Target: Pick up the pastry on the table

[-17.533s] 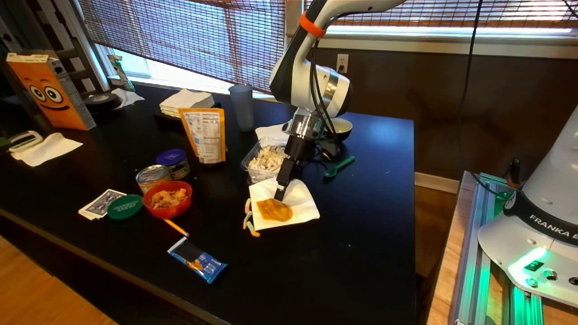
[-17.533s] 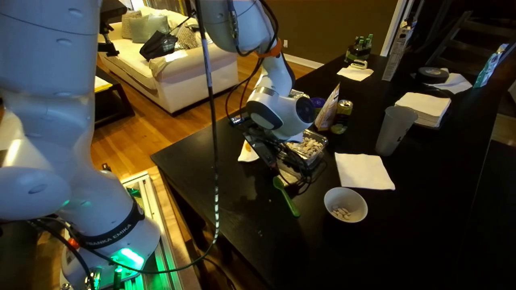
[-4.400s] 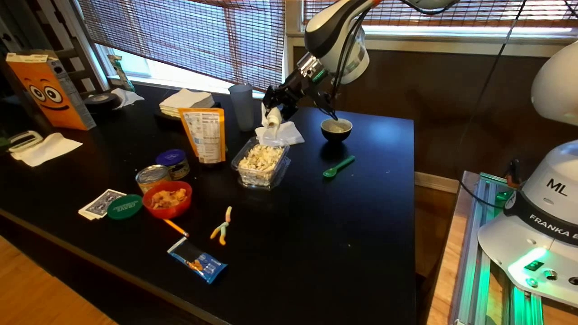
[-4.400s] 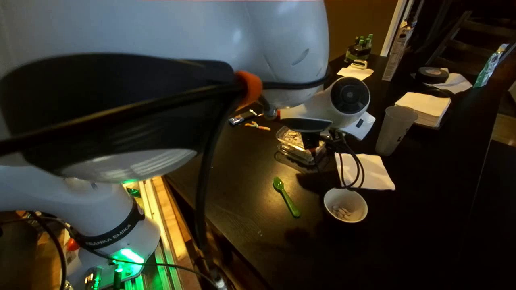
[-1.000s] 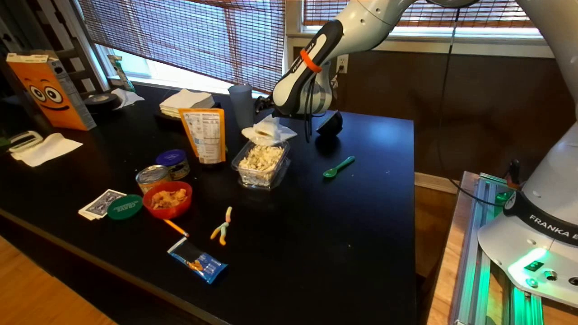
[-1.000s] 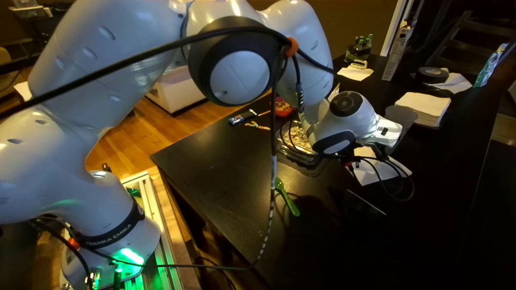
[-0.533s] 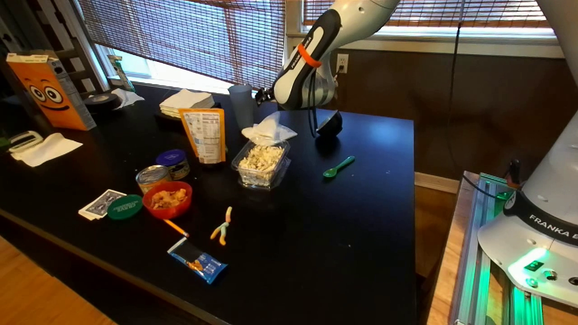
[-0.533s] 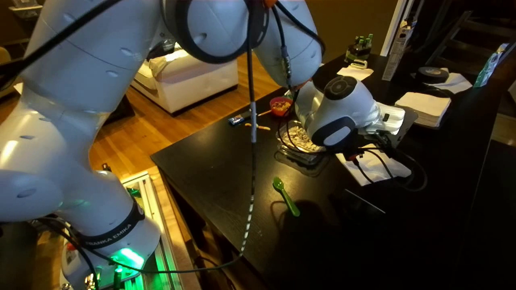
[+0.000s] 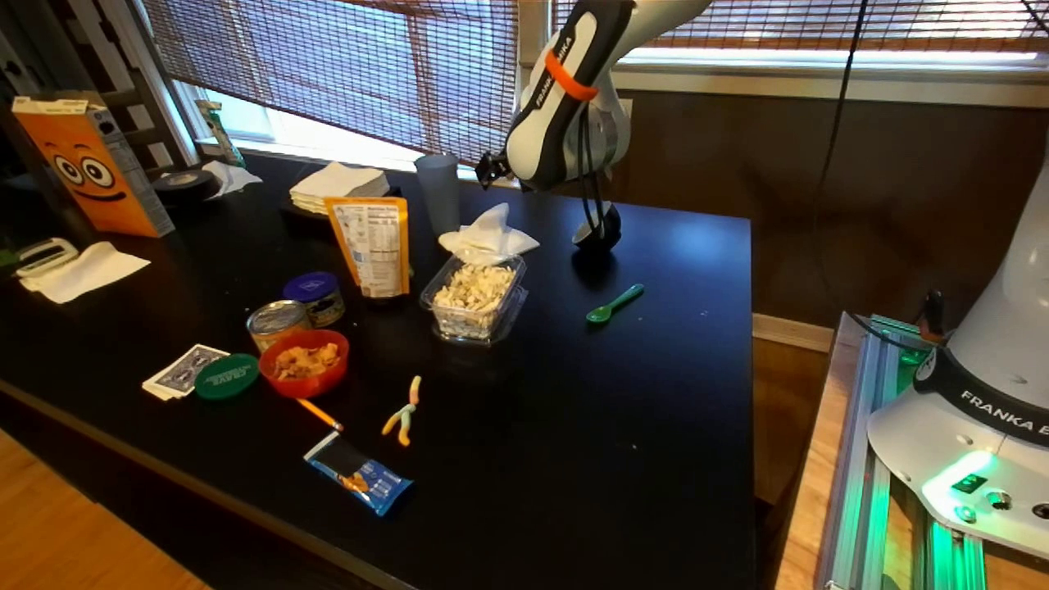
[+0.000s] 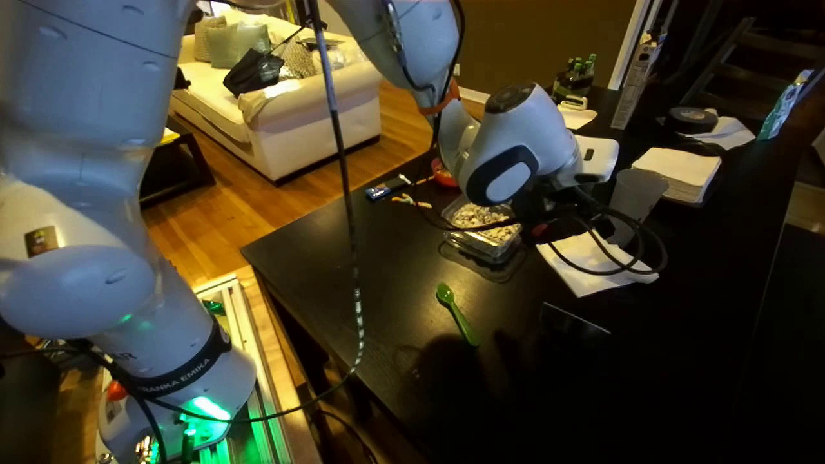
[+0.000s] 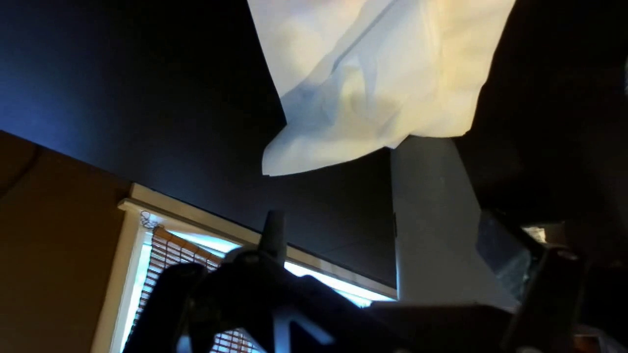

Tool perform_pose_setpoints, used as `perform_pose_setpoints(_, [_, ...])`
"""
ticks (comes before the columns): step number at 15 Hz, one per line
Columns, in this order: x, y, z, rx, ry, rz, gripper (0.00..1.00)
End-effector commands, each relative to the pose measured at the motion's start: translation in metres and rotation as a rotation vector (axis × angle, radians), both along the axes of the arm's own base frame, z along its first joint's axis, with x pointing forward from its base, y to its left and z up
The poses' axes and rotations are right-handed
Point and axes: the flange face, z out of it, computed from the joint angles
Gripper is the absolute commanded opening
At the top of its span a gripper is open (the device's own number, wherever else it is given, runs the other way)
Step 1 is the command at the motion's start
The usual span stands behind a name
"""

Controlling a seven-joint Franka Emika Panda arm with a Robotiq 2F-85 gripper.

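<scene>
Okay so | red bowl (image 9: 306,388) | clear box (image 9: 465,323) of pale sticks (image 9: 475,287) | crumpled white napkin (image 9: 489,238) on the black table (image 9: 565,426) just beside the box, pastry hidden, can't tell if it's in the folds | gripper (image 9: 488,170) up off the table, fingers (image 11: 273,238) spread apart | dark bowl (image 9: 610,229), tilted | green spoon (image 9: 613,306) near it

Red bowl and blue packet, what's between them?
An orange pencil-like stick lies between the red bowl and blue packet, in both exterior views.
</scene>
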Motion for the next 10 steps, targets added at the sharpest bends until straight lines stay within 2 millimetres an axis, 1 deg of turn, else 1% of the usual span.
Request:
perform_pose_setpoints(1, [-0.04, 0.019, 0.02, 0.009, 0.106, 0.024, 1.0])
perform_pose_setpoints(4, [-0.062, 0.034, 0.028, 0.041, 0.203, 0.054, 1.0])
perform_pose_setpoints(7, [-0.078, 0.034, 0.026, 0.051, 0.319, 0.032, 1.0])
perform_pose_setpoints(8, [-0.082, 0.036, 0.029, 0.057, 0.337, 0.037, 1.0])
perform_pose_setpoints(9, [-0.085, 0.038, 0.032, 0.065, 0.341, 0.042, 1.0])
perform_pose_setpoints(10, [-0.07, 0.033, 0.024, 0.039, 0.315, 0.037, 1.0])
